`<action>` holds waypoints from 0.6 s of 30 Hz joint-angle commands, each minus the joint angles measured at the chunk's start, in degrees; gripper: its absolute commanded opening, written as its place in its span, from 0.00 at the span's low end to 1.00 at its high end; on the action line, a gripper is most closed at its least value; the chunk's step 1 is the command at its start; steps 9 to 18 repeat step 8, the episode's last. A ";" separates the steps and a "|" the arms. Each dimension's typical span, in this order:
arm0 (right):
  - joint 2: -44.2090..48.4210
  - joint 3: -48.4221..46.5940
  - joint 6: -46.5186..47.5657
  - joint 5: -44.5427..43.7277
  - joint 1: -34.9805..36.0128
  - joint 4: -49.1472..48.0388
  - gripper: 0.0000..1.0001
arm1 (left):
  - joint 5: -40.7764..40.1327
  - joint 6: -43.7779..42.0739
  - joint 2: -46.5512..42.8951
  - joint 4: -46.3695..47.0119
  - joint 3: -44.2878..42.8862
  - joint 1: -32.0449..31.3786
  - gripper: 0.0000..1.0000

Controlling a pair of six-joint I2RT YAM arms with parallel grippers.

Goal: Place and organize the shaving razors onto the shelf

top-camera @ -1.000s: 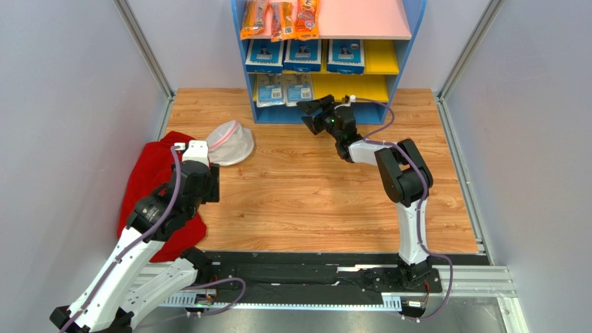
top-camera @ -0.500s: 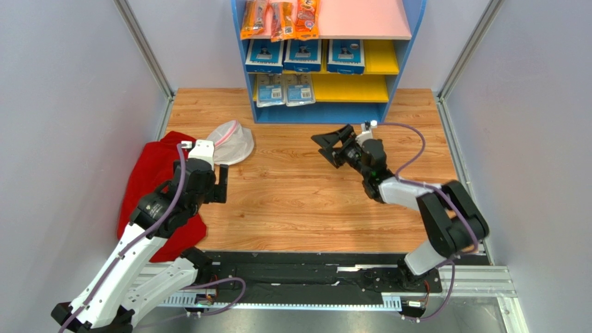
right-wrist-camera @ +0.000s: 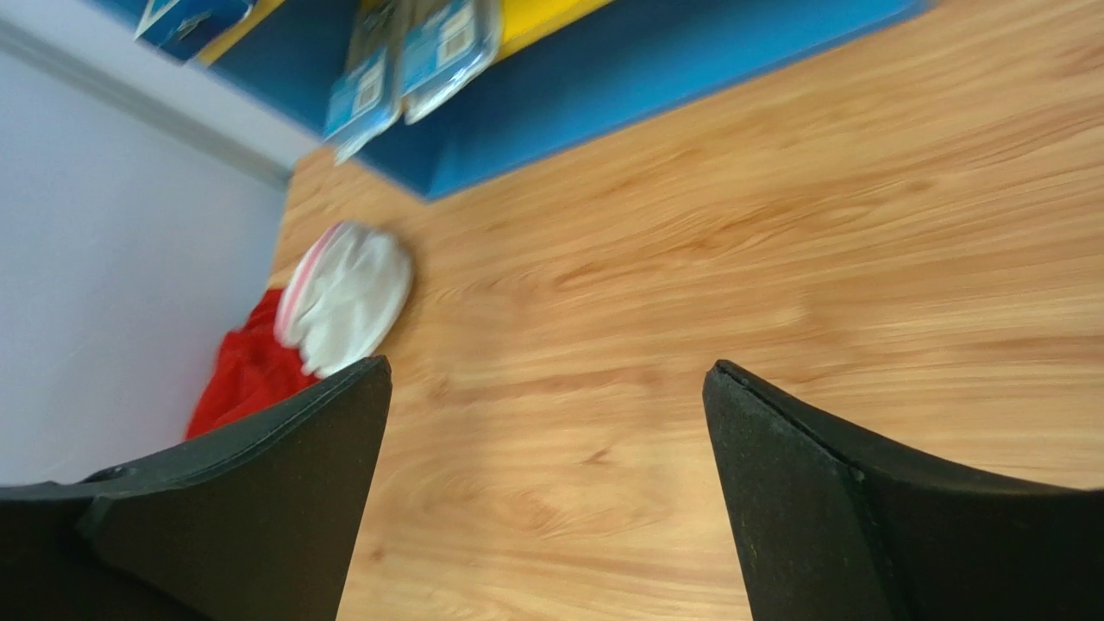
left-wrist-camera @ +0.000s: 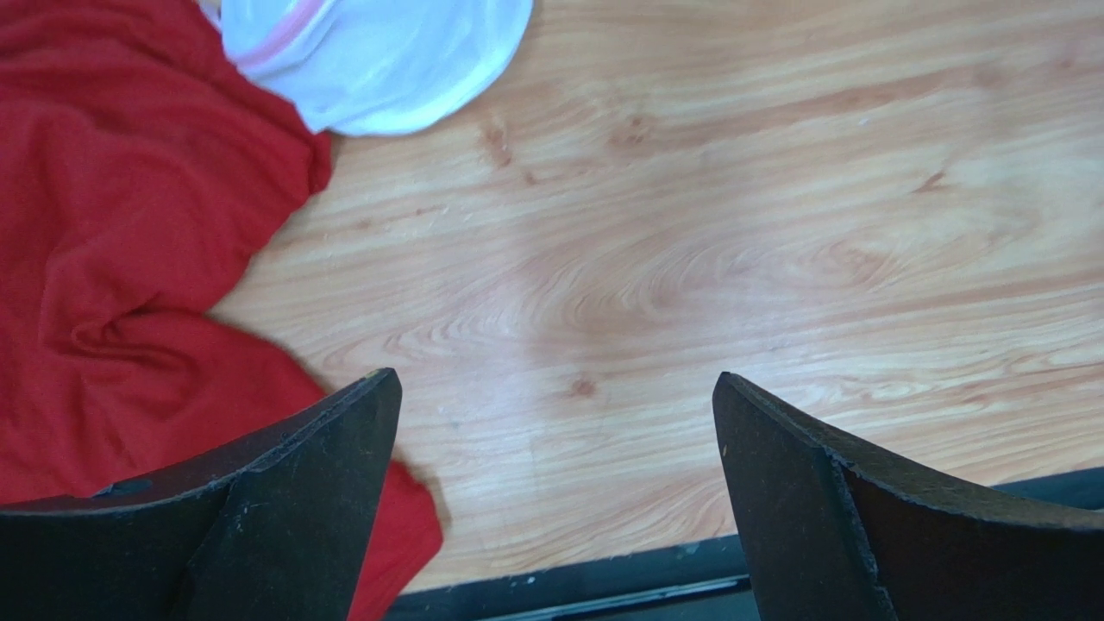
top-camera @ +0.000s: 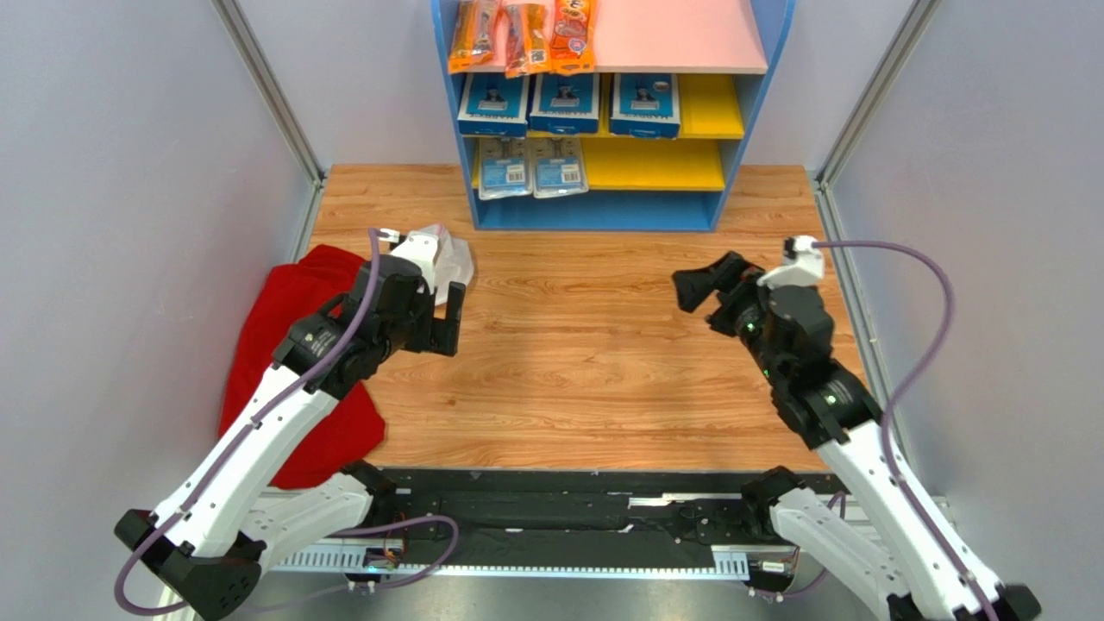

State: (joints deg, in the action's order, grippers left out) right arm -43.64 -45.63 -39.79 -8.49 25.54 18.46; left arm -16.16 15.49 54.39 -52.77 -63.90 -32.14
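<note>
The shelf (top-camera: 739,97) stands at the far edge, blue-framed with a pink top and two yellow boards. Three larger blue shaving razors (top-camera: 564,104) stand in a row on the upper yellow board. Two smaller, paler razor packs (top-camera: 531,168) lean at the left of the lower board, also seen as razor packs (right-wrist-camera: 415,58) in the right wrist view. My left gripper (top-camera: 447,311) (left-wrist-camera: 555,377) hangs open over bare wood beside the red cloth. My right gripper (top-camera: 700,282) (right-wrist-camera: 547,366) is open and empty over the table's right half, well short of the shelf.
Orange snack packets (top-camera: 518,32) lie on the pink top board. A white mesh bag (top-camera: 434,259) (left-wrist-camera: 376,52) rests against a red cloth (top-camera: 279,349) (left-wrist-camera: 130,233) at the left. Grey walls close in both sides. A black rail (top-camera: 583,498) runs along the near edge.
My right arm has drawn back from the shelf to the right and nearer. My left arm has moved farther out and right beside the white bag. Both grippers have opened wider.
</note>
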 commanded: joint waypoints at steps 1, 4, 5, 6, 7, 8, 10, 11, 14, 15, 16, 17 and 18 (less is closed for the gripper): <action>3.99 -4.64 10.78 -17.68 0.04 20.55 0.96 | 2.97 -1.34 -0.25 4.08 -3.51 0.24 0.99; 5.75 -4.04 10.88 -18.05 0.04 21.71 0.97 | 3.68 -0.99 -0.43 4.78 -3.43 0.24 0.99; 6.45 -3.42 10.53 -17.96 0.12 21.62 0.97 | 3.94 -0.98 -0.34 4.87 -3.25 0.24 0.99; 6.89 -2.81 10.35 -17.44 0.04 21.36 0.97 | 4.29 -0.98 -0.51 5.13 -3.16 0.24 0.99; 7.25 -1.41 9.22 -16.91 0.04 21.10 0.97 | 4.12 -0.81 -0.51 5.22 -3.07 0.24 0.99; 7.86 -0.70 8.68 -16.91 -0.05 21.01 0.97 | 3.51 -0.55 -0.78 5.22 -2.90 0.24 0.99; 7.86 -0.70 8.68 -16.91 -0.05 21.01 0.97 | 3.51 -0.55 -0.78 5.22 -2.90 0.24 0.99; 7.86 -0.70 8.68 -16.91 -0.05 21.01 0.97 | 3.51 -0.55 -0.78 5.22 -2.90 0.24 0.99; 7.86 -0.70 8.68 -16.91 -0.05 21.01 0.97 | 3.51 -0.55 -0.78 5.22 -2.90 0.24 0.99; 7.86 -0.70 8.68 -16.91 -0.05 21.01 0.97 | 3.51 -0.55 -0.78 5.22 -2.90 0.24 0.99; 7.86 -0.70 8.68 -16.91 -0.05 21.01 0.97 | 3.51 -0.55 -0.78 5.22 -2.90 0.24 0.99; 7.86 -0.70 8.68 -16.91 -0.05 21.01 0.97 | 3.51 -0.55 -0.78 5.22 -2.90 0.24 0.99; 7.86 -0.70 8.68 -16.91 -0.05 21.01 0.97 | 3.51 -0.55 -0.78 5.22 -2.90 0.24 0.99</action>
